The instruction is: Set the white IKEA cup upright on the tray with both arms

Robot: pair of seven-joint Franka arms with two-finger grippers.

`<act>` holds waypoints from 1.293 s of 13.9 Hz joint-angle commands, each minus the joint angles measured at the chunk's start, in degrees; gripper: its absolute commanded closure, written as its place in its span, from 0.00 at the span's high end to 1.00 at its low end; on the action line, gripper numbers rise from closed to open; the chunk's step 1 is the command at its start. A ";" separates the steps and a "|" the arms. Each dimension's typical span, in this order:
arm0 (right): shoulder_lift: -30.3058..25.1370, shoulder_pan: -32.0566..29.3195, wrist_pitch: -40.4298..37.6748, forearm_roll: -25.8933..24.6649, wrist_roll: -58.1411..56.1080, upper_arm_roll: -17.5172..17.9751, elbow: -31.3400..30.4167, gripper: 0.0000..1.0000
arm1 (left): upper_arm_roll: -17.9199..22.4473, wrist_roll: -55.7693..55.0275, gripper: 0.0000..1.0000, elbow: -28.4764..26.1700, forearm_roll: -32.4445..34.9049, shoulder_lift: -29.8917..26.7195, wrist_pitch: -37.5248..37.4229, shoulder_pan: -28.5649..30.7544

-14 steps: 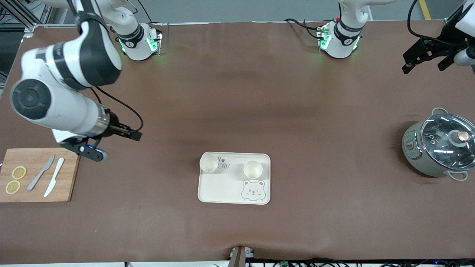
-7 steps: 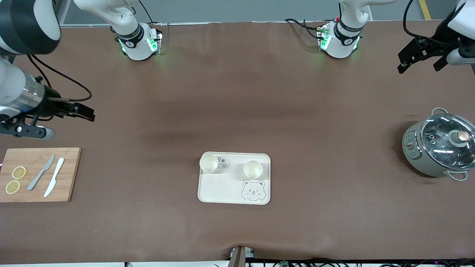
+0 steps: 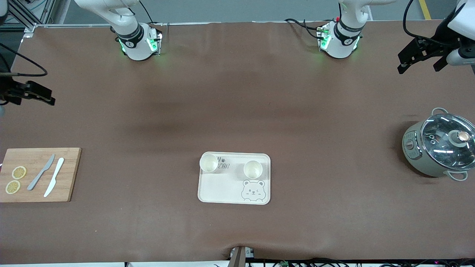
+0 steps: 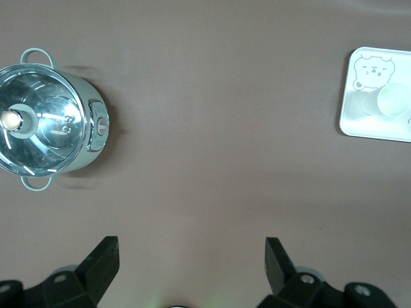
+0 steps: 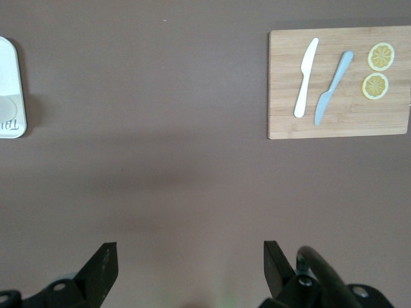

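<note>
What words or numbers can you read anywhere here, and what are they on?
"EAR", the visible end of grey lettering on the tray; a cup hides the rest.
Markings on the pot's control panel: too small to read.
Round badges on the two arm bases: too small to read.

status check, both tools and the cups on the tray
Left tool open, empty, up over the pot end. Right tool open, empty, up near the cutting board end. Two white cups upright on tray. Nothing in the way.
</note>
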 commanded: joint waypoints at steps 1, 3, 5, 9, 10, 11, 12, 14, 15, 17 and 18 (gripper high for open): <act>-3.45 -2.88 -0.26 -1.03 -0.92 1.05 -2.02 1.00 | -0.22 0.24 1.00 -0.15 -0.45 -0.16 0.55 0.57; -5.55 -2.98 -2.28 -0.42 -0.75 1.14 -3.24 1.00 | -0.22 0.24 1.00 0.37 -0.54 0.63 0.55 0.57; -7.92 -3.16 -0.63 -0.24 -0.75 1.05 -6.75 1.00 | -0.13 0.32 1.00 0.90 -0.54 0.99 0.55 0.66; -9.52 -2.63 1.06 -0.15 -0.31 1.40 -8.27 1.00 | 0.40 0.94 1.00 1.87 -0.54 1.16 0.55 0.83; -9.52 -2.37 0.88 -0.15 -0.40 1.57 -8.09 1.00 | 0.40 0.94 1.00 1.96 -0.54 1.42 0.55 0.83; -9.52 -1.93 0.79 -0.24 -0.40 1.58 -8.09 1.00 | 0.40 0.94 1.00 2.05 -0.54 1.69 0.55 0.83; -9.43 -2.10 0.88 -0.24 -0.40 1.49 -7.91 1.00 | 0.40 0.94 1.00 2.05 -0.54 1.78 0.46 0.92; -9.08 -2.02 0.79 -0.24 -0.57 1.40 -6.69 1.00 | 0.40 0.76 1.00 1.96 -0.45 1.87 0.46 0.92; -9.08 -1.93 0.79 -0.33 -0.22 1.49 -6.25 1.00 | 0.40 0.76 1.00 2.05 -0.45 1.87 0.46 0.92; -8.90 -2.36 0.88 -0.33 -0.74 1.31 -5.89 1.00 | 0.40 0.76 1.00 2.05 -0.01 1.95 0.46 0.92; -8.73 -2.37 0.88 -0.33 -0.84 1.31 -5.37 1.00 | 0.40 0.76 1.00 2.05 0.43 1.95 0.46 0.83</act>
